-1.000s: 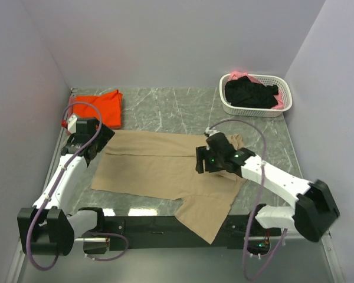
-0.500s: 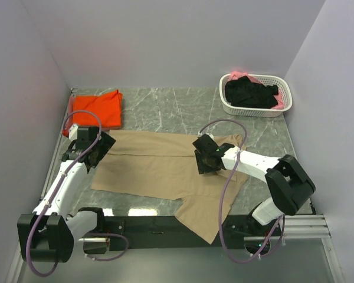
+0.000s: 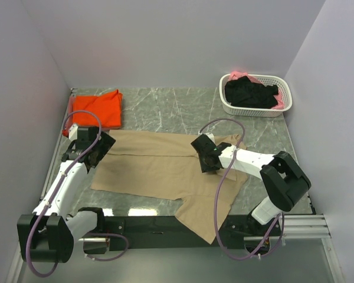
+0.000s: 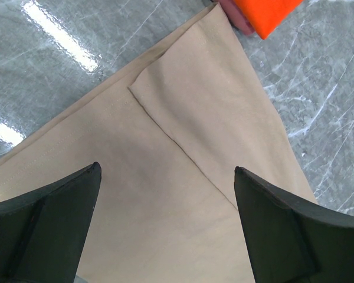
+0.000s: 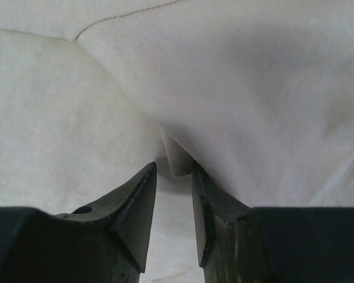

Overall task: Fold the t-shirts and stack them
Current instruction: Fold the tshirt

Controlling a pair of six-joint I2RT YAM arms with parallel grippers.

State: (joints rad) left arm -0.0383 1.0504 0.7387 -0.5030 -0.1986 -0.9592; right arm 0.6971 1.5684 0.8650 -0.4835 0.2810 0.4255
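Note:
A tan t-shirt lies spread flat across the middle of the table, one sleeve hanging over the near edge. My right gripper is down on its right part. In the right wrist view the jaws are nearly together, closing on a small raised fold of the tan cloth. My left gripper hovers open over the shirt's left end, with a folded-over flap of cloth below the wide-apart jaws. An orange t-shirt lies folded at the back left and also shows in the left wrist view.
A white slotted basket stands at the back right, holding black shirts and a pink one. Grey walls close in on the left, back and right. The black arm-base rail runs along the near edge.
My right gripper has turned and come down on the cloth. My left gripper has shifted slightly toward me.

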